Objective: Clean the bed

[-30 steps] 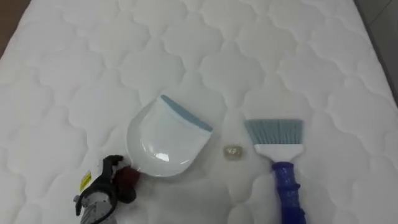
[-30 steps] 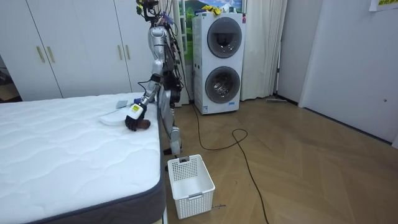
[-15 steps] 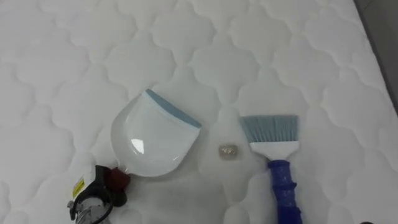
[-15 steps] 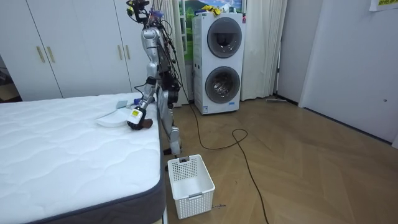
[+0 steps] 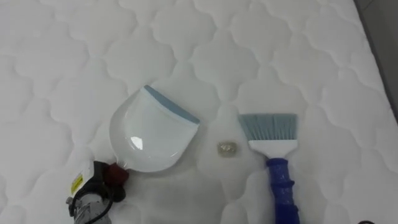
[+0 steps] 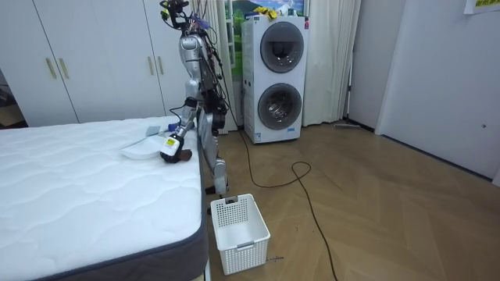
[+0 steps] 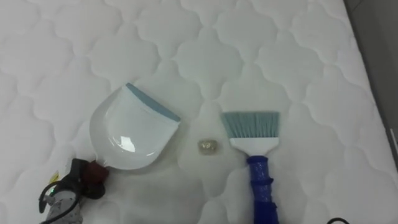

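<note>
Evidently the left hand (image 5: 92,194) grips the dustpan (image 5: 149,134) by its handle, scrap (image 5: 227,148) near its lip.

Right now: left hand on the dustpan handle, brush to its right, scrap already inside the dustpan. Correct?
Not quite. The scrap is not inside the dustpan; the left eye view shows it on the mattress between the dustpan and the brush. The rest holds: left hand on the handle, brush to the right.

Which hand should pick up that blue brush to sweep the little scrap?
The right. The brush lies on the robot's right side, with its handle pointing toward the robot, while the left hand grips the dustpan by its handle.
</note>
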